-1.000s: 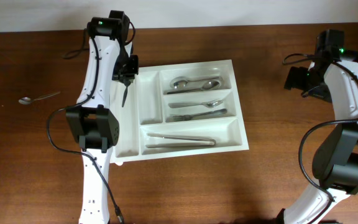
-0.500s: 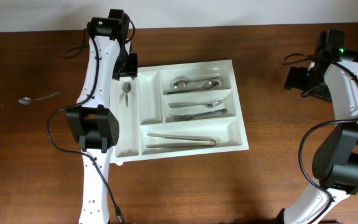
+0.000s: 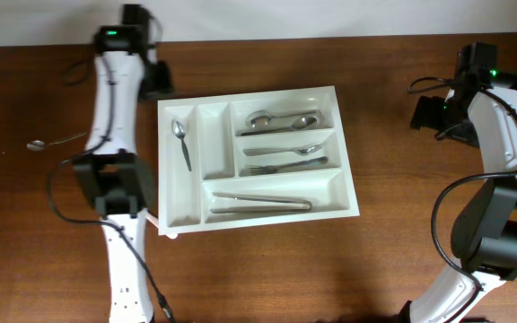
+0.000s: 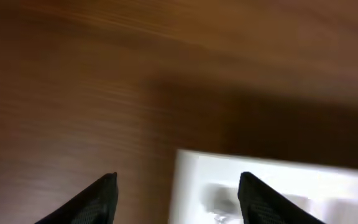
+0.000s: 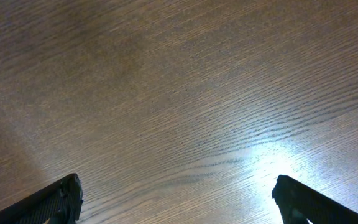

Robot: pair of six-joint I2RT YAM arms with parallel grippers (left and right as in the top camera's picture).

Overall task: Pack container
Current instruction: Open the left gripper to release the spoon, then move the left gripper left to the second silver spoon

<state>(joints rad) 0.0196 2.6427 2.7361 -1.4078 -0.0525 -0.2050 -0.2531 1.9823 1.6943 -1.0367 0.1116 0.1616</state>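
The white cutlery tray (image 3: pixel 187 213) lies in the middle of the table. A small spoon (image 3: pixel 181 142) lies in its far-left upright slot. Two spoons (image 3: pixel 281 120), a spoon and fork (image 3: pixel 285 156), and long tongs (image 3: pixel 260 202) lie in the three horizontal compartments. Another spoon (image 3: pixel 54 141) lies on the table left of the tray. My left gripper (image 3: pixel 155 82) is open and empty above the tray's back left corner (image 4: pixel 194 163). My right gripper (image 3: pixel 427 114) is open and empty over bare wood at the far right.
The second upright slot (image 3: pixel 214 139) of the tray holds nothing. The left arm's white links run down the tray's left side (image 3: pixel 115 179). The right arm (image 3: pixel 501 152) stands at the right edge. A pale wall borders the table's back.
The left gripper let a small spoon fall into the far-left slot, then swung up and left to the tray's back corner. The right arm has not moved.
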